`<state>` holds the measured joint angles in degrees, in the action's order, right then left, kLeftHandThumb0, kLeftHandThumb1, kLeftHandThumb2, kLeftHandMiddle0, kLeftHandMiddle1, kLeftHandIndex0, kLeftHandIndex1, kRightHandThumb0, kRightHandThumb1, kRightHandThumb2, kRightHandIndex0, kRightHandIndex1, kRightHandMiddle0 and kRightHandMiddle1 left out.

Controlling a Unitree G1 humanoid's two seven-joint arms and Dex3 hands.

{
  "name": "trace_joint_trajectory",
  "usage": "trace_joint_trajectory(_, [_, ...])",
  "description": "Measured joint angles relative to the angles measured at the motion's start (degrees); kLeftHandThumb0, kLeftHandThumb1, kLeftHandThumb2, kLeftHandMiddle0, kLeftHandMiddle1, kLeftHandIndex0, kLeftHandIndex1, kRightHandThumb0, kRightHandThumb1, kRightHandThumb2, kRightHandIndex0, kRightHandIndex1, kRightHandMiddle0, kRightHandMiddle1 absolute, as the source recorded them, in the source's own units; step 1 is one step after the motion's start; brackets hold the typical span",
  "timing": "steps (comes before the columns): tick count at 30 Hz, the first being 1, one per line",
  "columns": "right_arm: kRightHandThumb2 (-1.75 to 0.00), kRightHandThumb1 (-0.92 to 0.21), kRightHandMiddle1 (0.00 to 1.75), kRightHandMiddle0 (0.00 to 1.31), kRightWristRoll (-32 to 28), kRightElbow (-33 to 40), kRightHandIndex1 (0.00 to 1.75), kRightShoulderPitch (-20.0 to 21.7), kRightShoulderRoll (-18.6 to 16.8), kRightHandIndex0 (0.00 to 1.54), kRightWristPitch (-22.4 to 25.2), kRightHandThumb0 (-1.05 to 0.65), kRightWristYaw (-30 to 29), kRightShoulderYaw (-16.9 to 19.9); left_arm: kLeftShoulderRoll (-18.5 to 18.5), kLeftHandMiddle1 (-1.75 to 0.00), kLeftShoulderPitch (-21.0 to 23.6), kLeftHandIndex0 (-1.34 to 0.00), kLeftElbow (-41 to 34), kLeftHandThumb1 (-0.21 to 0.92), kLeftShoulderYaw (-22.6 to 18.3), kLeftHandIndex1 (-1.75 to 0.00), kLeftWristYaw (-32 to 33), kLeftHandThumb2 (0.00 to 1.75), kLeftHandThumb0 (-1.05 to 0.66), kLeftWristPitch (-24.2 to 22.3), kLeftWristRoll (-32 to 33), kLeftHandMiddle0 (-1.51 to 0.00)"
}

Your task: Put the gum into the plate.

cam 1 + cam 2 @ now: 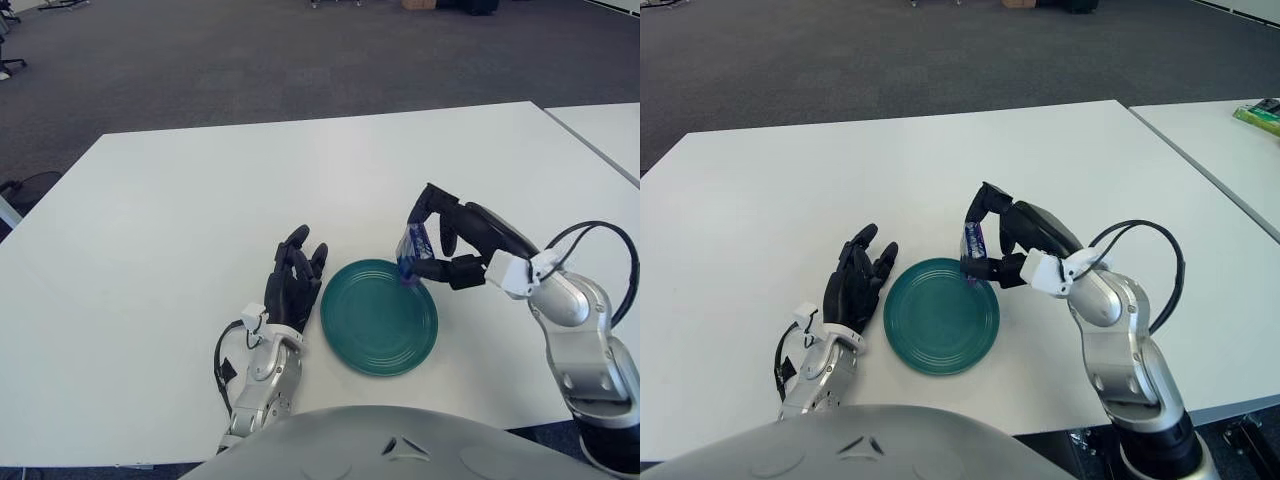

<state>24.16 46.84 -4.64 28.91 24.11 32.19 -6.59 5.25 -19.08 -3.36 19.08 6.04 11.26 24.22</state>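
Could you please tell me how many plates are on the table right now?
1. The green plate lies on the white table, between the left hand and the right hand, which holds the gum over its far right rim.

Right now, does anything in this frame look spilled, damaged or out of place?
Nothing stands out. The right hand holds the gum above the far right rim of the green plate, and the left hand shows open just left of the plate.

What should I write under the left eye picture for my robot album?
Right robot hand holds the gum over the green plate's edge; left robot hand waits beside it.
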Motion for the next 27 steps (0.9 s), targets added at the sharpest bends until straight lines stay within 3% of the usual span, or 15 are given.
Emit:
trace_joint_trajectory(10, [-0.58,-0.88,1.75,0.23,4.12,2.58,1.75,-1.91,3.64,0.47,0.16,-0.36,2.47,-3.09,0.03,0.0,-0.16,0.0,-0.6,0.92,-0.1,-0.79,-0.02,0.81,-0.7,-0.82,0.37,-0.48])
trace_joint_trajectory(15, [-0.58,-0.88,1.75,0.23,5.59,1.03,1.75,-3.14,5.55,0.43,-6.7,-0.36,2.3,-5.05,0.03,0.0,-0.21,-0.01,-0.7,0.92,-0.09,-0.79,-0.04,0.82,-0.7,-0.83,0.53,-0.48])
trace_joint_trajectory(22, [-0.56,-0.89,1.75,0.23,5.9,-3.52,1.75,-2.85,7.65,0.38,-17.04,-0.36,1.32,-5.13,0.03,0.0,-0.47,0.0,-0.99,0.92,-0.03,-0.79,-0.02,0.83,-0.7,-0.84,0.05,-0.48])
trace_joint_trajectory(27, [-0.53,-0.92,1.75,0.2,6.86,-6.71,1.29,-2.67,8.65,0.29,-20.9,-0.36,0.86,-4.9,0.03,0.0,-0.57,0.0,-1.15,0.92,-0.03,-0.78,-0.02,0.85,-0.7,-0.9,0.05,-0.47])
